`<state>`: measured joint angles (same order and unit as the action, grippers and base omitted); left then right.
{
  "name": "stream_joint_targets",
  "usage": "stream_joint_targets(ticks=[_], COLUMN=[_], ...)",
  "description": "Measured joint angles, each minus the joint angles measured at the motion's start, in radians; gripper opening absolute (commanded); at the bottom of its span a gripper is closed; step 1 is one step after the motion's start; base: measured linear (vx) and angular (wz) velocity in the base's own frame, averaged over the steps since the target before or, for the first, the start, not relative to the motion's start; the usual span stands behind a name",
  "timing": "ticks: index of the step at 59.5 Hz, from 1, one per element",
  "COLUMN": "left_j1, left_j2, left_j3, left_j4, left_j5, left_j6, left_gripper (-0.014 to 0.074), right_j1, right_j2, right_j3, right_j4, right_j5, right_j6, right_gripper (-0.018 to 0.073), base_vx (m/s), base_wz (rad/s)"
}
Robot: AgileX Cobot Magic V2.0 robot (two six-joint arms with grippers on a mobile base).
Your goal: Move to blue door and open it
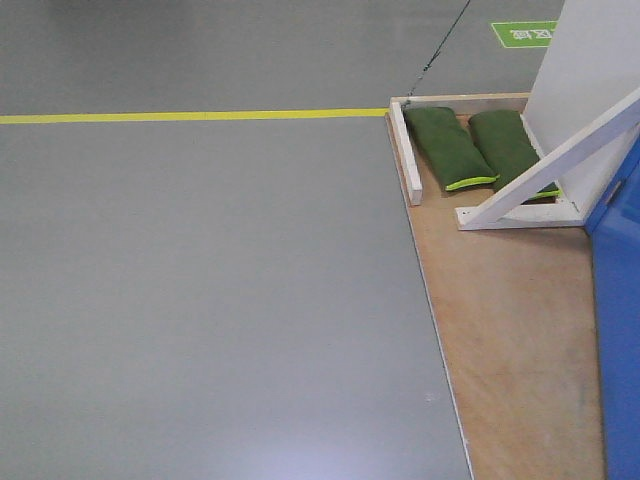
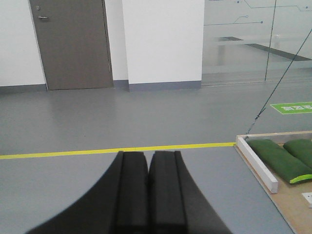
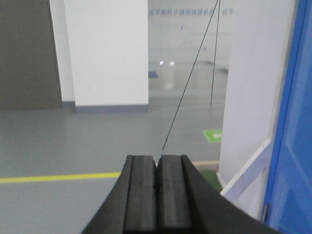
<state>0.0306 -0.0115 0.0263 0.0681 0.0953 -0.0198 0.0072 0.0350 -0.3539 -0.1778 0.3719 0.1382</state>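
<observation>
The blue door (image 3: 295, 146) shows as a tall glossy blue panel along the right edge of the right wrist view, and as a blue strip (image 1: 620, 330) at the right edge of the front view. Its handle and lock are out of view. My left gripper (image 2: 148, 158) is shut and empty, held over grey floor, left of the door stand. My right gripper (image 3: 157, 161) is shut and empty, just left of the blue door.
A wooden base board (image 1: 510, 340) lies on the grey floor with two green sandbags (image 1: 450, 148) at its far end. A white braced panel (image 1: 560, 160) stands beside the door. A yellow floor line (image 1: 190, 116) crosses ahead. A grey room door (image 2: 73, 44) is far back.
</observation>
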Motion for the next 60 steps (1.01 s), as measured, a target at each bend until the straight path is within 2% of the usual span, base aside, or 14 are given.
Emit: stream_joint_targets(ticks=[9,14,26,43,46,53,60], left_j1=[0.000,0.000,0.000,0.000,0.000,0.000,0.000], left_j2=[0.000,0.000,0.000,0.000,0.000,0.000,0.000], left_j3=[0.000,0.000,0.000,0.000,0.000,0.000,0.000], left_j4=[0.000,0.000,0.000,0.000,0.000,0.000,0.000], left_j5=[0.000,0.000,0.000,0.000,0.000,0.000,0.000], left_j6=[0.000,0.000,0.000,0.000,0.000,0.000,0.000], left_gripper=[0.0073,0.0073,0.0073,0.0073,0.0073,0.0073,0.0073], right_j1=[0.000,0.000,0.000,-0.011,-0.046,-0.209,-0.369], right_j2=[0.143,0.258,0.510,0.755,0.775,0.807,0.810], right_j3=[-0.218,-0.350,-0.681,-1.005,-1.048,-1.140,-1.182], right_j4=[-0.107,-0.135,-0.144,-0.143,-0.132,-0.062,0.098], right_j5=[-0.003,-0.003,-0.013,-0.021,-0.021,-0.021,-0.031], right_j6=[0.000,0.000,0.000,0.000,-0.001,-0.001,-0.001], right_gripper=[-0.0001,-0.0001,-0.0001,-0.0001,-0.0001,-0.0001,-0.0001], base_vx=[0.00,0.00,0.00,0.00,0.00,0.00,0.00], base_wz=[0.00,0.00,0.00,0.00,0.00,0.00,0.00])
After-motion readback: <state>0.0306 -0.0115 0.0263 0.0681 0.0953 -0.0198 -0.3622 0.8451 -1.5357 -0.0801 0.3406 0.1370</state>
